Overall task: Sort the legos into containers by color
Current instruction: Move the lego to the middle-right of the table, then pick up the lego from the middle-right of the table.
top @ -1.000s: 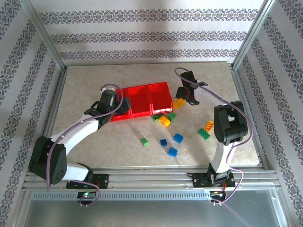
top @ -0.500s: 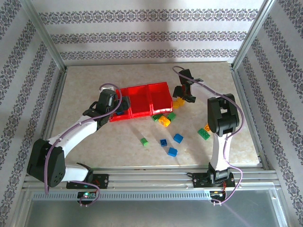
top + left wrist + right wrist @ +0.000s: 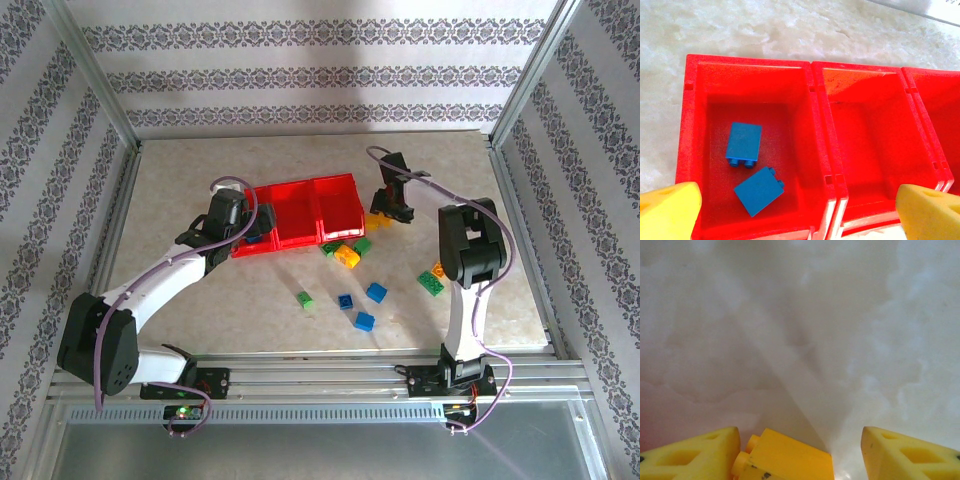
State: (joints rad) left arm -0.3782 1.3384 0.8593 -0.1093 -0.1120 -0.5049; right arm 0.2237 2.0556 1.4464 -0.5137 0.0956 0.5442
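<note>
i'm picking yellow brick [image 3: 785, 458] at 3 o'clock of bins [image 3: 300, 214]; right claw [image 3: 800, 439] straddling it, open, not gripping. next needing squeeze, lift. left claw [image 3: 797, 197] hanging open.

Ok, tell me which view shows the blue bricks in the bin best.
Left wrist: both blue bricks lie unobstructed in the bin, end compartment. From the top external view the left arm covers them; the right wrist camera faces a yellow brick.

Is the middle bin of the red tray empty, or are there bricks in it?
Empty. In the left wrist view the middle bin has a bare red floor; the end bin beside it holds two blue bricks.
</note>
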